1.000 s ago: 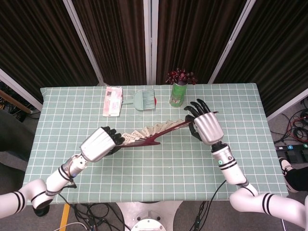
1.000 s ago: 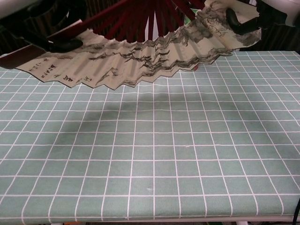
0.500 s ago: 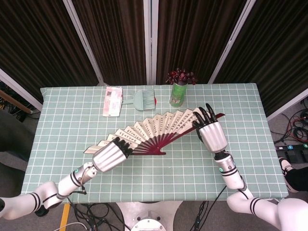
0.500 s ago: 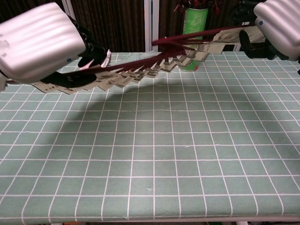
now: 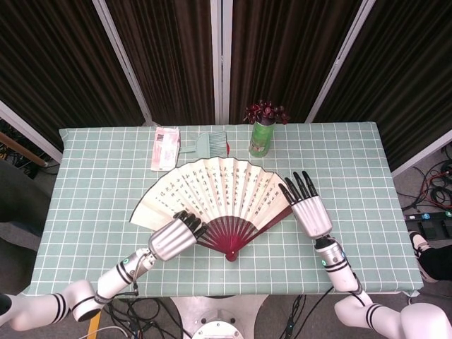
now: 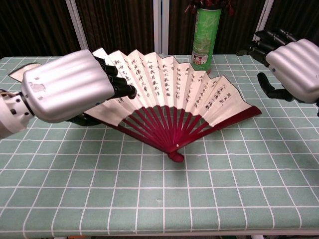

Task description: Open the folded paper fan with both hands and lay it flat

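The paper fan (image 5: 219,191) is held spread wide over the green checked table (image 5: 367,176), cream leaf with black writing, dark red ribs meeting at the pivot near the front. My left hand (image 5: 173,239) covers the fan's left guard. In the chest view its fingers (image 6: 117,84) curl over the top of the fan (image 6: 169,94) and its thumb shows under the edge, so the left hand (image 6: 67,92) grips it. My right hand (image 5: 308,210) sits just right of the fan's right guard, fingers straight and apart, holding nothing. The chest view also shows the right hand (image 6: 294,67) off the fan.
A green can with dark red flowers (image 5: 260,138) stands just behind the fan. A small pale green brush (image 5: 210,145) and a pink and white packet (image 5: 165,147) lie at the back. The table's front edge is close to both forearms.
The fan has gone from partly spread and held in the air to fully spread and lowered toward the table. The right hand has let go of its guard. Both hands drew toward the front.
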Motion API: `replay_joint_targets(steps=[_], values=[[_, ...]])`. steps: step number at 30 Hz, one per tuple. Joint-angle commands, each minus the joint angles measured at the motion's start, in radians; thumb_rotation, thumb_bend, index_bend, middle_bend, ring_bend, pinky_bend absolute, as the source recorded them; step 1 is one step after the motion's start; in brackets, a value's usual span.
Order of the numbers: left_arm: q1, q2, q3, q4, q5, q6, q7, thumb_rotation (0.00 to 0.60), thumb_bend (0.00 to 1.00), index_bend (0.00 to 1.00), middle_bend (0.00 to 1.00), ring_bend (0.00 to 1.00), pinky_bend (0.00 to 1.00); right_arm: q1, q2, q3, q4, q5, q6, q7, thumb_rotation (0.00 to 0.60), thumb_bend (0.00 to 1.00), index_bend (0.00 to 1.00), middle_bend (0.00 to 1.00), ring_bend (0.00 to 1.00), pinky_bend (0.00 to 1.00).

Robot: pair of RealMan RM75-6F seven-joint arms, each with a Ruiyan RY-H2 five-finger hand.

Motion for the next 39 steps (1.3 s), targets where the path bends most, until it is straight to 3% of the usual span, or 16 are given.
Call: replay_joint_targets(steps=[1, 6, 11, 15, 18, 21, 26, 29, 31, 35, 39], values=[[0.008, -0.006, -0.004, -0.08, -0.083, -0.076, 0.014, 0.6, 0.0, 0.22, 0.35, 0.35, 0.52, -0.017, 0.023, -0.007, -0.045, 0.016, -0.032, -0.022, 0.6, 0.56, 0.11, 0.12, 0.0, 0.0], [-0.004, -0.023, -0.031, -0.133, -0.225, -0.193, -0.019, 0.6, 0.0, 0.13, 0.22, 0.15, 0.31, -0.03, 0.082, 0.0, -0.153, 0.045, -0.074, -0.075, 0.6, 0.46, 0.03, 0.07, 0.0, 0.0], [-0.033, 0.01, -0.085, -0.201, -0.427, -0.342, -0.16, 0.589, 0.0, 0.06, 0.11, 0.01, 0.18, -0.046, 0.167, 0.009, -0.277, 0.079, -0.113, -0.099, 0.6, 0.38, 0.0, 0.04, 0.0, 0.0], [-0.042, 0.048, -0.134, -0.232, -0.515, -0.383, -0.321, 0.454, 0.0, 0.02, 0.07, 0.0, 0.14, -0.056, 0.239, 0.014, -0.359, 0.101, -0.142, -0.067, 0.6, 0.26, 0.0, 0.03, 0.0, 0.0], [-0.031, 0.075, -0.153, -0.233, -0.533, -0.377, -0.443, 0.445, 0.0, 0.01, 0.07, 0.0, 0.14, -0.066, 0.299, 0.017, -0.418, 0.119, -0.165, -0.026, 0.6, 0.06, 0.0, 0.03, 0.0, 0.0], [-0.02, 0.092, -0.176, -0.221, -0.562, -0.375, -0.571, 0.441, 0.0, 0.01, 0.07, 0.0, 0.14, -0.075, 0.358, 0.019, -0.468, 0.132, -0.181, 0.014, 0.6, 0.0, 0.0, 0.03, 0.0, 0.0], [-0.016, 0.082, -0.177, -0.129, -0.542, -0.324, -0.606, 0.438, 0.0, 0.01, 0.07, 0.0, 0.14, -0.101, 0.435, 0.019, -0.534, 0.137, -0.177, 0.077, 0.6, 0.0, 0.0, 0.03, 0.0, 0.0], [0.012, 0.131, -0.18, -0.144, -0.552, -0.285, -0.637, 0.534, 0.0, 0.02, 0.07, 0.0, 0.14, -0.117, 0.487, 0.008, -0.561, 0.116, -0.17, 0.144, 0.6, 0.0, 0.0, 0.04, 0.0, 0.0], [0.047, 0.167, -0.182, -0.144, -0.55, -0.21, -0.608, 0.596, 0.0, 0.02, 0.07, 0.01, 0.14, -0.128, 0.523, -0.002, -0.567, 0.1, -0.167, 0.189, 0.6, 0.01, 0.0, 0.05, 0.0, 0.0], [0.169, 0.225, -0.18, -0.137, -0.555, 0.018, -0.55, 0.6, 0.0, 0.07, 0.11, 0.04, 0.14, -0.159, 0.61, -0.033, -0.567, 0.055, -0.151, 0.352, 0.6, 0.14, 0.0, 0.07, 0.02, 0.0], [0.296, 0.305, -0.121, -0.132, -0.536, 0.157, -0.56, 0.6, 0.0, 0.11, 0.13, 0.05, 0.14, -0.221, 0.65, -0.049, -0.548, 0.012, -0.053, 0.492, 0.6, 0.21, 0.0, 0.07, 0.02, 0.0]])
